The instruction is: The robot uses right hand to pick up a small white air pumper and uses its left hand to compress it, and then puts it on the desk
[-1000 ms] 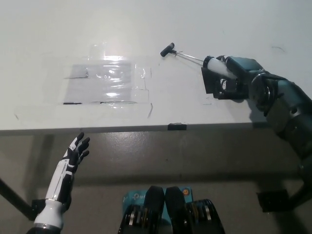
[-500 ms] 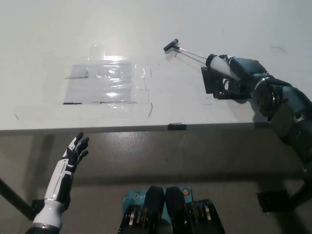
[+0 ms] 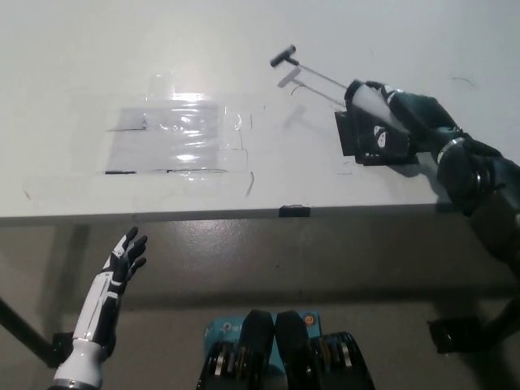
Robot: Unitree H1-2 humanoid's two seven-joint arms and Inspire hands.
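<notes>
My black right hand (image 3: 390,123) is shut on the small white air pumper (image 3: 367,100) at the right side of the white desk (image 3: 268,49). The pumper's thin rod runs up and to the left, ending in a black T-handle (image 3: 283,57) that is lifted off the desk and casts a shadow below it. The rod is drawn out of the white barrel. My white left hand (image 3: 122,260) rests open below the desk's front edge at the lower left, far from the pumper.
A patch of clear shiny tape or film (image 3: 179,138) lies on the desk's left middle. A small black marker (image 3: 294,211) sits on the desk's front edge. A black block lies under my right hand.
My right hand has raised the pumper, and the T-handle has risen and moved slightly to the right, away from the desk surface. The left hand has sunk a little.
</notes>
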